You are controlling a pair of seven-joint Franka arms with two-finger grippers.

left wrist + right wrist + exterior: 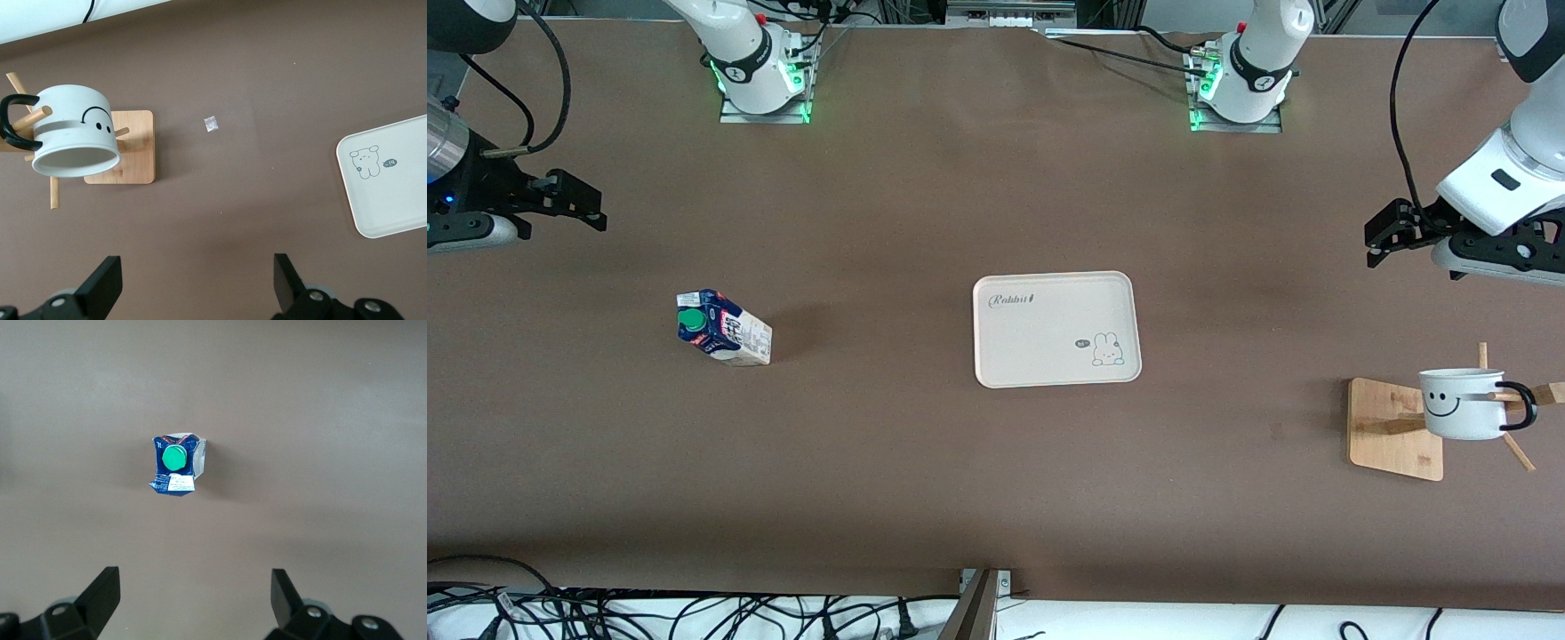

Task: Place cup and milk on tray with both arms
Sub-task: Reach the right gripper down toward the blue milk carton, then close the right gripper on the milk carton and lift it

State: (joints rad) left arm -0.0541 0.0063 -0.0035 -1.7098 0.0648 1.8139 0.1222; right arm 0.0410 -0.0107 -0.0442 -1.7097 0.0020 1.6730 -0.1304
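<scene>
With the left gripper (1383, 233) and right gripper (578, 203) both spread wide and empty, risk is foreseen on two counts — the cup (1463, 404), hung on a wooden stand (1394, 428) below the left gripper, may snag on its peg, and the milk (724, 326) (standing upright below the right gripper) may be tipped by an off-centre closure — before the tray (1056, 329), midway between both, is reached.

White arms (743, 53) with dark-grey joints, black cables, black fingers (103, 287), green-lit bases.
</scene>
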